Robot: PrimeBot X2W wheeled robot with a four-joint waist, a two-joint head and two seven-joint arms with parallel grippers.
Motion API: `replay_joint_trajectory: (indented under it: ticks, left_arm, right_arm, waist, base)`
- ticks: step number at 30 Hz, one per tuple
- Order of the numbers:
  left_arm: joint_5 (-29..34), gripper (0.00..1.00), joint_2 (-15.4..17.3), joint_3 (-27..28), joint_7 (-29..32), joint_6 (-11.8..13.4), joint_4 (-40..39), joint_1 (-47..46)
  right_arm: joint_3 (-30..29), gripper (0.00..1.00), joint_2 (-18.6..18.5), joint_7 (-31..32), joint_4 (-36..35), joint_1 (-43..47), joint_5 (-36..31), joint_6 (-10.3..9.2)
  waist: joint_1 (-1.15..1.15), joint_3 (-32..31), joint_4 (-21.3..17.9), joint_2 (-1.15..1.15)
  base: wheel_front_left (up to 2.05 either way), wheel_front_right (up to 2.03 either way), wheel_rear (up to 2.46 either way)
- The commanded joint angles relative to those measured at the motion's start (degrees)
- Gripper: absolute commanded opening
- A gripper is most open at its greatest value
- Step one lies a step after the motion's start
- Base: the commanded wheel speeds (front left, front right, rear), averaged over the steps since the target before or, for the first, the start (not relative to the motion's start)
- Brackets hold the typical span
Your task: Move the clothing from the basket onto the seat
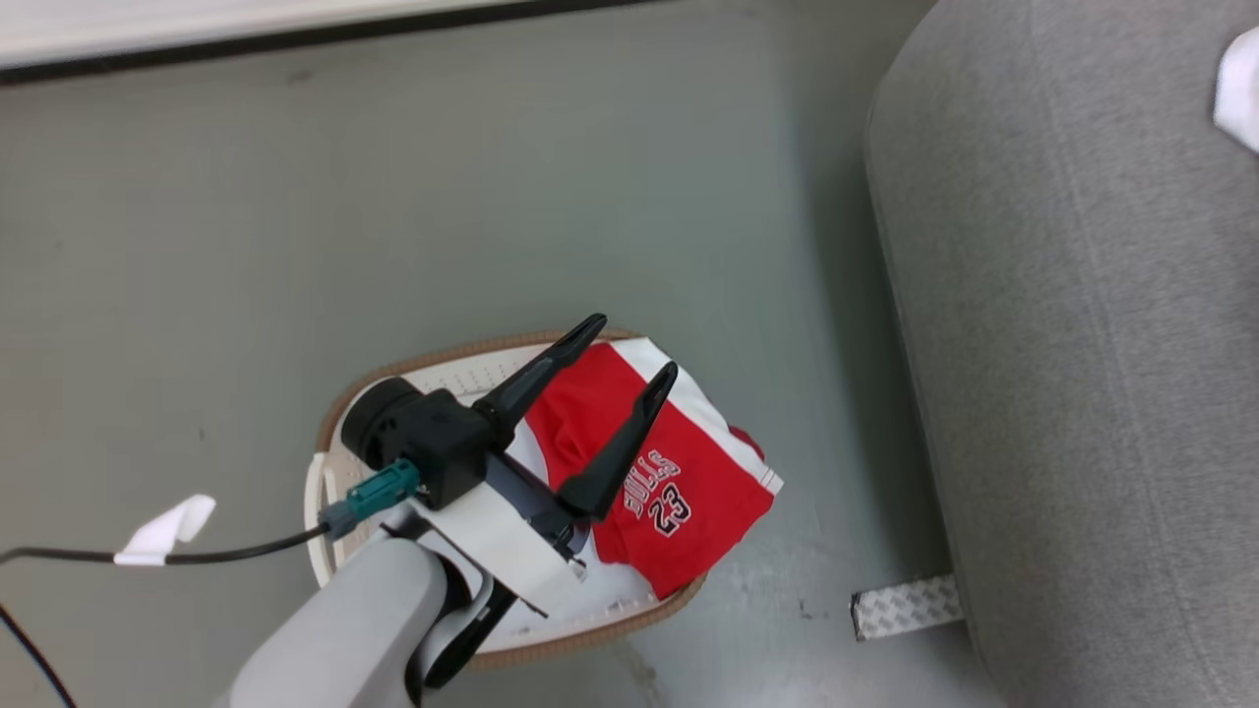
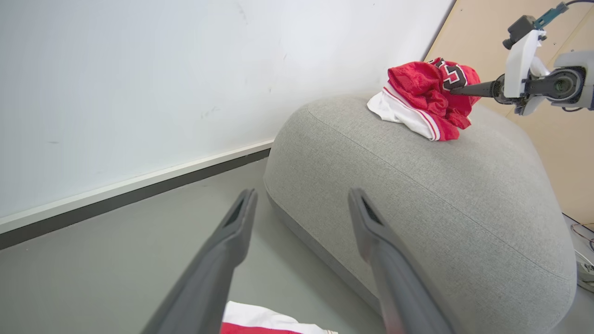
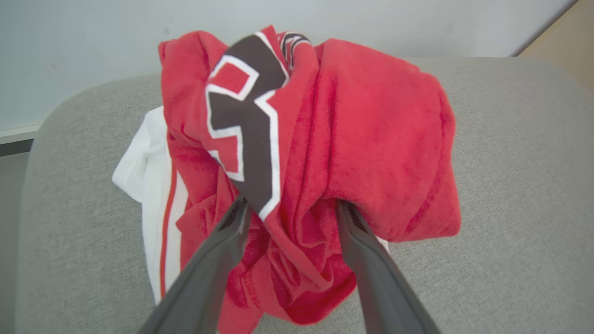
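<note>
Clothing [image 1: 679, 472] diagonal across basket [image 1: 443, 356]

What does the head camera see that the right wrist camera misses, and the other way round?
Head view: the basket on the floor, a Bulls 23 garment lying in it, and the left fingers spread open above it.
Right wrist view: a crumpled garment resting on the seat, with its folds between the right fingers, which are spread apart.
Both: the grey seat.
</note>
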Motion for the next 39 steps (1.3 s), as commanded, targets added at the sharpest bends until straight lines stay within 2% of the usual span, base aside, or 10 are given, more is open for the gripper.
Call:
replay_joint_trajectory:
  ticks: [1, 12, 17, 22, 33, 39]
  left_arm:
    - [-1.06, 1.0, 0.01, 0.2, -0.58, 0.04, 0.38, 0.87]
    - [-4.23, 1.0, -0.86, 5.14, -2.13, 3.02, 4.49, 5.91]
    - [-4.92, 1.0, -0.61, 9.17, -2.32, 5.01, 5.86, 8.98]
    - [-4.22, 1.0, -0.43, 13.65, -2.32, 6.59, 5.84, 12.88]
    - [-2.52, 1.0, -0.77, 21.26, -2.32, 7.87, 4.79, 22.88]
    - [1.12, 1.0, -3.04, 26.53, -2.33, 8.56, 4.0, 27.0]
  right_arm:
    - [0.76, 1.0, -0.68, 0.26, -0.7, 1.28, 0.79, -0.12]
    - [9.54, 1.0, -2.68, -0.29, -13.39, 6.9, 2.84, -0.12]
    - [10.66, 1.0, -2.19, -2.67, -19.53, 10.52, 4.32, -0.12]
    - [9.39, 1.0, -0.8, -6.61, -24.86, 16.7, 4.02, -0.12]
    - [0.82, 1.0, 7.82, -16.17, -35.17, 34.13, -2.01, -0.13]
    - [-6.17, 1.0, 15.89, -19.86, -41.12, 44.21, -7.35, -0.13]
  waist:
    - [-0.01, -2.82, -0.61, 0.0]
    - [-0.01, -17.53, -1.12, 0.0]
    - [-0.01, -22.65, -0.27, 0.0]
    - [-0.01, -26.43, 1.18, 0.0]
    - [-0.01, -30.35, 2.67, 0.0]
    - [-0.01, -30.84, 3.0, 0.0]
  base:
    - [0.0, 0.0, 0.0]
    - [0.0, 0.0, 0.0]
    - [0.0, 0.0, 0.0]
    - [0.0, 0.0, 0.0]
    - [0.0, 0.0, 0.0]
    - [0.0, 0.0, 0.0]
